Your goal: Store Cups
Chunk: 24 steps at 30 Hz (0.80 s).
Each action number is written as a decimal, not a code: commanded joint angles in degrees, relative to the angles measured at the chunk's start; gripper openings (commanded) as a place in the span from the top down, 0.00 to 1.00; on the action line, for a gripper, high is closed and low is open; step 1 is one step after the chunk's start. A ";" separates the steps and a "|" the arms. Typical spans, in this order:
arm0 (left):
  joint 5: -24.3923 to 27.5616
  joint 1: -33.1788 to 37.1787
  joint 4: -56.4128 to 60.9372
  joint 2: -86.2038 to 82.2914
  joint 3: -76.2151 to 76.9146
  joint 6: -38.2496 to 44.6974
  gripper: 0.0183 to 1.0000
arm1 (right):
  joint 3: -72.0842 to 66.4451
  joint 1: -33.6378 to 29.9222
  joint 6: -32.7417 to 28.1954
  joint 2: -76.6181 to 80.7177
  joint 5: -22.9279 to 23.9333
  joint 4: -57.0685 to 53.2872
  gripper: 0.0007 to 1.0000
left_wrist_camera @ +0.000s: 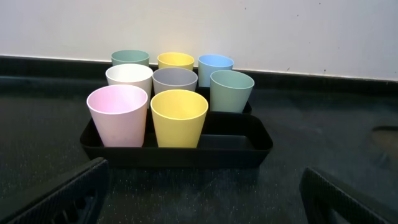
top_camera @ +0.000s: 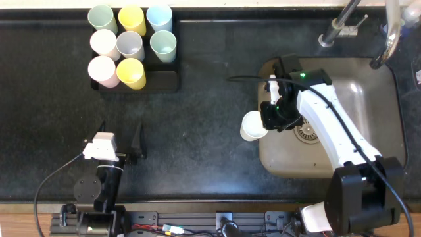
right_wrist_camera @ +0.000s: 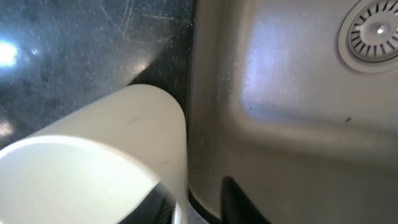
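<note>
The worktop [top_camera: 197, 131] here is a dark speckled stone-look slab, kinda scratched when you look close, with a bright patch of glare [right_wrist_camera: 7, 53] bouncing off it. Set into it on the right is a brushed metal sink [top_camera: 375, 92], with a round strainer drain [right_wrist_camera: 373, 31] in the bottom. A chrome faucet [top_camera: 341, 25] stands at the sink's back edge. Behind the counter there's a plain white wall [left_wrist_camera: 280, 31], and a strip of wood [top_camera: 20, 224] runs along the near edge.

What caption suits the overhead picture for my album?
Right gripper closes on a white plastic cup at the steel sink's rim; eight pastel cups stand in a black tray, left gripper open.
</note>
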 commanded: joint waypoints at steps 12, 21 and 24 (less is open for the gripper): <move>0.98 0.52 -0.20 -0.61 -0.07 1.22 0.00 | 3.74 4.33 -0.98 -2.14 -0.87 2.71 0.96; 0.98 0.52 -0.20 -0.61 -0.07 1.22 0.00 | 30.40 9.62 5.51 -4.15 -0.57 0.59 0.96; 0.98 0.52 -0.20 -0.61 -0.07 1.22 0.00 | 41.00 14.69 6.80 0.20 2.05 0.59 0.96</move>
